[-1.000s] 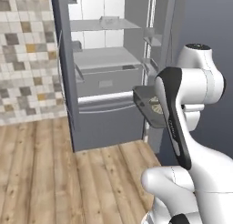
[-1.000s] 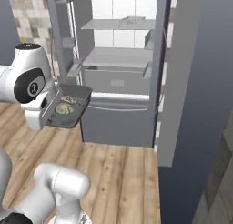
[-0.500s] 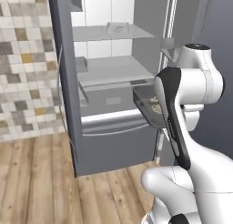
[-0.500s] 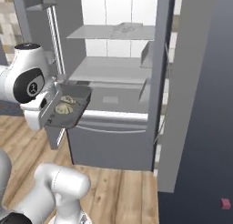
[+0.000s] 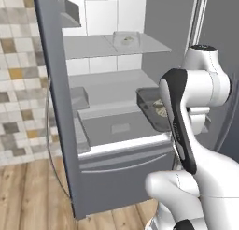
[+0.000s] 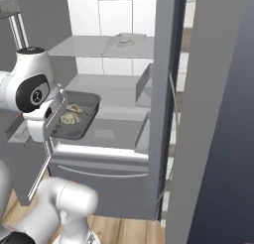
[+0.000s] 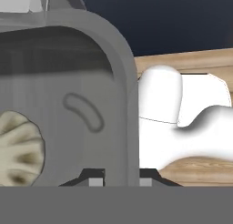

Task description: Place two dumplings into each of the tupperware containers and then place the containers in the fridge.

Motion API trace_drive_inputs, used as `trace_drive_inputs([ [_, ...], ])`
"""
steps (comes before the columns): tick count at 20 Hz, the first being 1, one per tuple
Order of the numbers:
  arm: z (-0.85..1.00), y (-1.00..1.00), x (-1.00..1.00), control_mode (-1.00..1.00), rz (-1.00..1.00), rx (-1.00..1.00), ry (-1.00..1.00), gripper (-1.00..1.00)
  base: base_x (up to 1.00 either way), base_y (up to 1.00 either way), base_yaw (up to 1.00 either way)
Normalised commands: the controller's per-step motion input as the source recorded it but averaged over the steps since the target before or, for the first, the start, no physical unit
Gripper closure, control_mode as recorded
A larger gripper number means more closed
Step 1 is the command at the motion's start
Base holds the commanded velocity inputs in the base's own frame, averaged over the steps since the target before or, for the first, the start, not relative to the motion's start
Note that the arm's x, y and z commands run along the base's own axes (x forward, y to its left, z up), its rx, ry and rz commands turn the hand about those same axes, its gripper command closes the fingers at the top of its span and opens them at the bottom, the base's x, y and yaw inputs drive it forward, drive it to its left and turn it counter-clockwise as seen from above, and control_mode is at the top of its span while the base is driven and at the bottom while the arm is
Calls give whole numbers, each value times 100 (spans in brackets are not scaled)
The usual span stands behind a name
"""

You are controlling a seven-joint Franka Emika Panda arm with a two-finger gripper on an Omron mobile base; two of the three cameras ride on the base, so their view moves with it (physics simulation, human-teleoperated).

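A: What is held, and of what make?

B: A shallow square container [image 6: 74,114] of translucent grey, with low walls and rounded corners, is carried level in front of the open fridge [image 5: 116,145]. In the hand view its wall [image 7: 120,91] is gripped between the two dark fingers [image 7: 95,181], which are set narrow on the rim. The gripper [image 7: 119,182] is thus closed on the container.

A: And inside it?

B: Two dumplings [image 6: 69,114] are counted in the right base view: lumpy, beige-tan, pleated. In the hand view one of them [image 7: 20,148] is cut off by the left edge, and its ribbed folds can be made out. In the left base view just a part of one is seen, the rest being hidden behind the arm.

A: Where is it relative to the shelves?

B: It is held just before the lower shelf [image 5: 112,84], above the drawer front [image 5: 121,166]. Whether it touches the shelf cannot be told.

A: Is another container seen?

B: One more container [image 5: 126,38] is seen lying on the upper shelf [image 5: 93,46], pale and see-through. Something tan is seen in it, but too small to count.

A: The fridge itself?

B: Flat grey-silver doors, pale smooth inner walls and thin flat shelves are shown. The gripper itself is hidden by the arm in the left base view. Wooden floor planks [image 5: 28,196] and a mottled tile wall [image 5: 18,84] are seen at the left
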Motion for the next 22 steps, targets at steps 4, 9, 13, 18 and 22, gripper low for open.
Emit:
trace_drive_inputs([
  [4, 0, 0, 0, 100, 0, 0, 0, 100, 100, 3, 0],
  [9, 0, 0, 0, 100, 0, 0, 0, 100, 91, 12, 0],
  [13, 0, 0, 0, 100, 0, 0, 0, 100, 60, 10, 0],
  [18, 0, 0, 0, 100, 0, 0, 0, 100, 35, 1, 0],
  [22, -23, 0, 15, -100, 0, 0, 0, 100, 18, 0, 0],
])
